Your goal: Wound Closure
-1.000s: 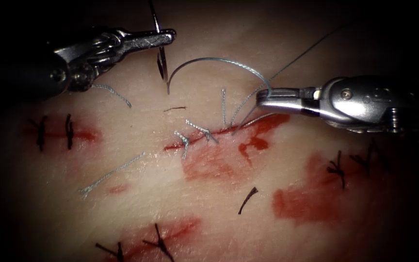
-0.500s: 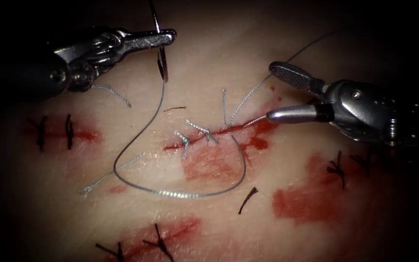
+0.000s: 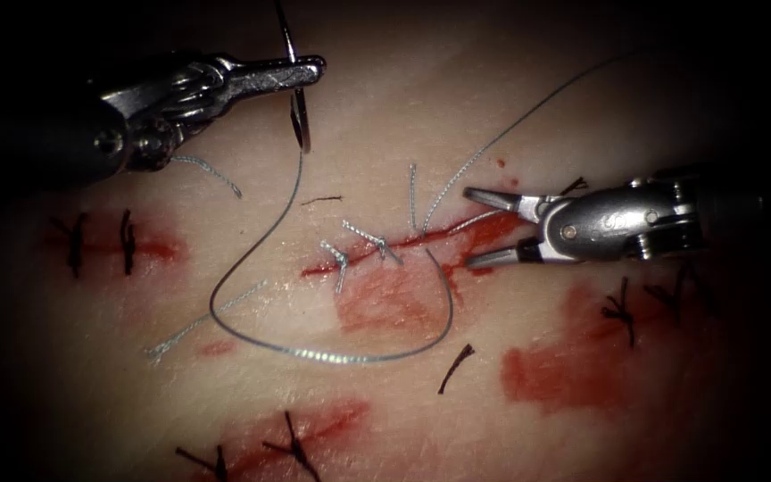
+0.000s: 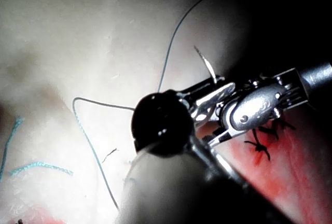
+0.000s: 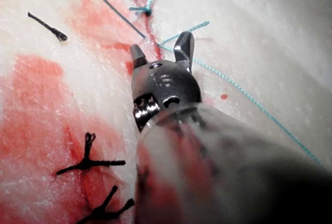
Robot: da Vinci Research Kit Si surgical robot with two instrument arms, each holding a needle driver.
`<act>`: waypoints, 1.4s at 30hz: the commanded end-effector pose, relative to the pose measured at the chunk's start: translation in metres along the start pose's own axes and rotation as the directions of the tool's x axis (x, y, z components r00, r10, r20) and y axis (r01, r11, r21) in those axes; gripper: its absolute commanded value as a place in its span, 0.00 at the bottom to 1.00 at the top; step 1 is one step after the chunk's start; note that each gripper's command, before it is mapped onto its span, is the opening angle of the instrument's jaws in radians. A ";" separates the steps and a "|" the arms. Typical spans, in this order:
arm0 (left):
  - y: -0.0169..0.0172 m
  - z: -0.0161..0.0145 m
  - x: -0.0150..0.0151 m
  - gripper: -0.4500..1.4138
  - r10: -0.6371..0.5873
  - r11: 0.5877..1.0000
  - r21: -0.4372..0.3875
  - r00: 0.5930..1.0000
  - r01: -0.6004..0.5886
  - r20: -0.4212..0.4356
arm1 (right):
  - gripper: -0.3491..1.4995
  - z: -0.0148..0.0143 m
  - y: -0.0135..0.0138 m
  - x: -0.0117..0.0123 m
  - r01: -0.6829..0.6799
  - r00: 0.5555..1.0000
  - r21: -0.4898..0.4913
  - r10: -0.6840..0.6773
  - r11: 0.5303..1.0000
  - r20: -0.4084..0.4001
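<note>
The left gripper (image 3: 301, 76) pinched the needle (image 3: 294, 112) near mid-curve, clear of the tissue (image 3: 385, 419), above and left of the cut (image 3: 403, 243). The right gripper (image 3: 479, 228), spread and empty, had dropped the thread (image 3: 314, 353) and sat at the cut's right end. Any regrasp wanted care near the finished stitches (image 3: 363, 245); red fluid (image 3: 573, 366) stained the surface.

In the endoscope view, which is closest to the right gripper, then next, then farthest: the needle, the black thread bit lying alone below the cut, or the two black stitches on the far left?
From the open right gripper, holding nothing:
1. Loose black thread bit, below the cut.
2. Needle, clear of the tissue, held mid-curve by the left gripper, upper left.
3. Two black stitches, far left.
</note>
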 end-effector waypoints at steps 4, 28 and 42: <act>-0.0005 0.0003 -0.0004 0.00 0.000 1.000 0.000 1.000 0.000 0.000 | 0.64 0.0018 -0.0006 0.0005 0.030 1.000 0.017 -0.030 0.999 -0.010; -0.0004 0.0005 -0.0006 0.00 0.001 1.000 0.001 1.000 -0.001 -0.001 | 0.00 0.0020 -0.0016 0.0043 -0.214 0.975 0.120 0.220 0.969 -0.032; -0.0004 0.0005 -0.0005 0.00 0.006 1.000 0.000 1.000 -0.006 -0.001 | 0.00 -0.0054 0.0051 0.0210 -0.337 0.904 0.120 0.357 0.934 -0.235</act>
